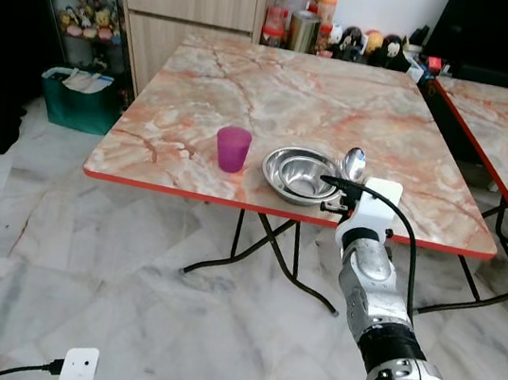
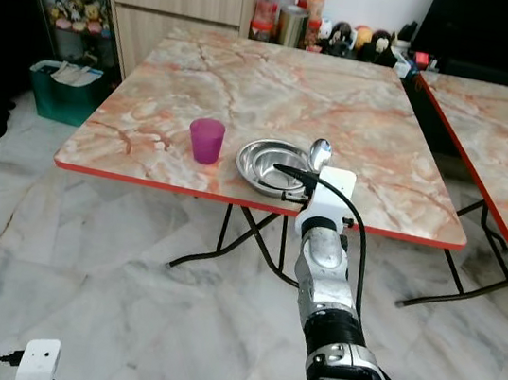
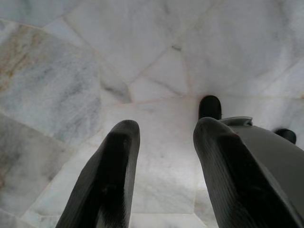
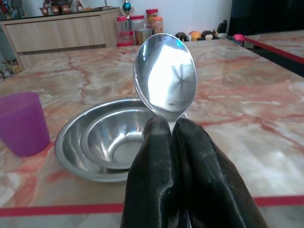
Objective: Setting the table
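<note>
The right gripper (image 4: 173, 130) clenches the shiny steel spoon (image 4: 165, 76) bowl-up above the table's near edge, just beside the round steel bowl (image 1: 299, 173) and purple plastic cup (image 1: 232, 148), evidently for placement; the idle left gripper (image 3: 164, 142) hangs with fingers apart.

At the centre of the head views stands a square table (image 1: 343, 108) with an orange-and-cream marbled top and a red edge. On it sit a translucent purple plastic cup (image 1: 232, 149) and a shiny silver steel bowl (image 1: 299, 174). A mirror-bright silver metal spoon (image 4: 165, 78) rises mid-frame between the glossy black fingers (image 4: 152, 161) of the right gripper (image 4: 172, 126). Lower down, the floor (image 1: 81, 260) is pale grey-veined marble tile.
</note>
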